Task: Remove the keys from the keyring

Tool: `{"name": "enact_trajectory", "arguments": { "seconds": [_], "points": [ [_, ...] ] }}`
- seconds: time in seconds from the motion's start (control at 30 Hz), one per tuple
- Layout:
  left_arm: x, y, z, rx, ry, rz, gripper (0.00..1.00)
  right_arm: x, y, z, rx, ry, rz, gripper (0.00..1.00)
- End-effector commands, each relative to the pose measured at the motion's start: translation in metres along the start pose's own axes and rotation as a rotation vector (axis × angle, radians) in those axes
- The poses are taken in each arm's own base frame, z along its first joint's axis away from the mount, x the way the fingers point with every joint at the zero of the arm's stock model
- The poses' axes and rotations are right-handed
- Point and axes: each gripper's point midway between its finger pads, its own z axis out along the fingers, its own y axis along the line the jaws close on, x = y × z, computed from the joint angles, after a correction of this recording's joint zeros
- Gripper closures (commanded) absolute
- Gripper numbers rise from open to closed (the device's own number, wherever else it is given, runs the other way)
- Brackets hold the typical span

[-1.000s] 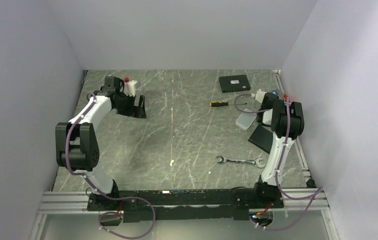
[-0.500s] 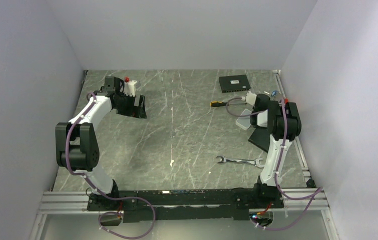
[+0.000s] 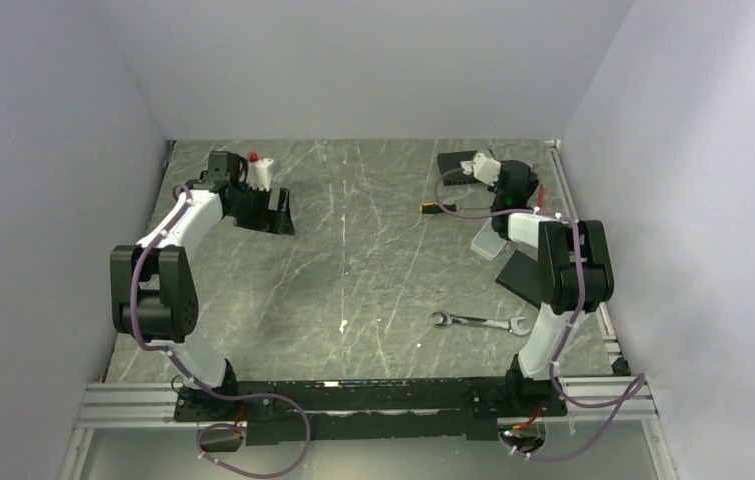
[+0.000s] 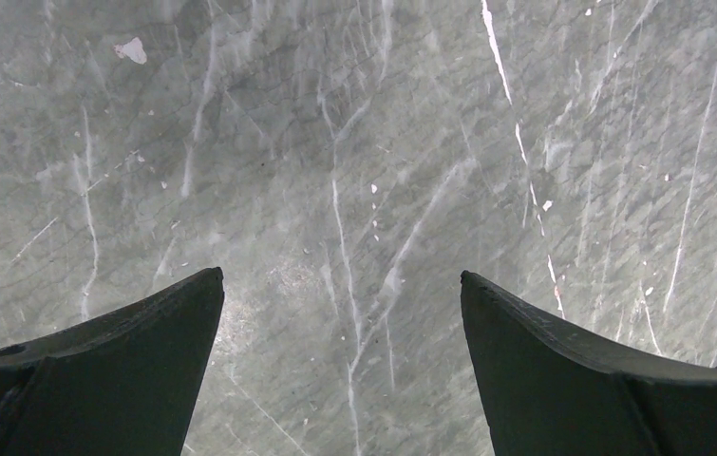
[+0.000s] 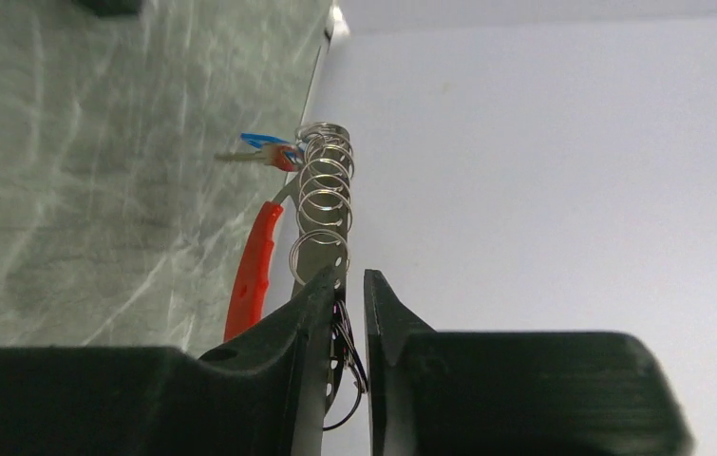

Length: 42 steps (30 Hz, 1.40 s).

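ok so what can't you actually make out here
- Key count, right wrist view: only a blue key and a red-headed one show; any others would sit behind the keyring coils.
- Keyring's near end, same view: hidden by the right gripper.
- Lower end of the red tag: hidden behind the gripper.
- Top view: keys too small to pick out.

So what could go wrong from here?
The right hand pinches the keyring by its near end only, so it could slip out. The keys and red tag hang loose at the far end and may swing. The left hand stands open far away, unable to steady them.
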Motion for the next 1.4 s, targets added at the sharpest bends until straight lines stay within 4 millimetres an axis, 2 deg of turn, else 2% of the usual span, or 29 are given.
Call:
{"name": "enact_trajectory", "arguments": {
  "seconds": [0.0, 0.1, 0.3, 0.5, 0.63, 0.73, 0.9, 1.0, 1.17, 1.37],
  "points": [
    [-0.021, -0.015, -0.012, 0.05, -0.058, 0.013, 0.01, -0.056, -0.04, -0.028, -0.012, -0.14, 0.066, 1.0],
    [-0.021, -0.02, -0.014, 0.077, -0.059, 0.019, 0.01, -0.09, -0.057, -0.051, -0.045, -0.218, 0.093, 1.0],
    [-0.027, -0.033, -0.024, 0.125, -0.081, 0.042, 0.01, -0.154, -0.074, -0.109, -0.142, -0.389, 0.146, 1.0],
    [-0.036, -0.051, -0.04, 0.197, -0.141, 0.079, 0.01, -0.209, -0.098, -0.168, -0.285, -0.553, 0.371, 1.0],
    [-0.044, -0.065, -0.052, 0.243, -0.191, 0.103, 0.01, -0.234, -0.097, -0.2, -0.438, -0.622, 0.529, 1.0],
    [-0.057, -0.069, -0.062, 0.233, -0.264, 0.092, 0.01, -0.252, -0.089, -0.219, -0.581, -0.658, 0.667, 1.0],
    [-0.074, -0.08, -0.068, 0.26, -0.385, 0.094, 0.01, -0.269, -0.071, -0.238, -0.771, -0.652, 0.868, 1.0],
    [-0.077, -0.085, -0.06, 0.26, -0.386, 0.12, 0.01, -0.279, -0.049, -0.245, -0.911, -0.608, 0.976, 1.0],
    [-0.084, -0.106, -0.046, 0.23, -0.413, 0.218, 0.01, -0.294, -0.015, -0.252, -1.122, -0.514, 1.136, 1.0],
    [-0.083, -0.127, -0.031, 0.18, -0.395, 0.465, 0.01, -0.308, 0.018, -0.254, -1.366, -0.382, 1.295, 1.0]
  ]
}}
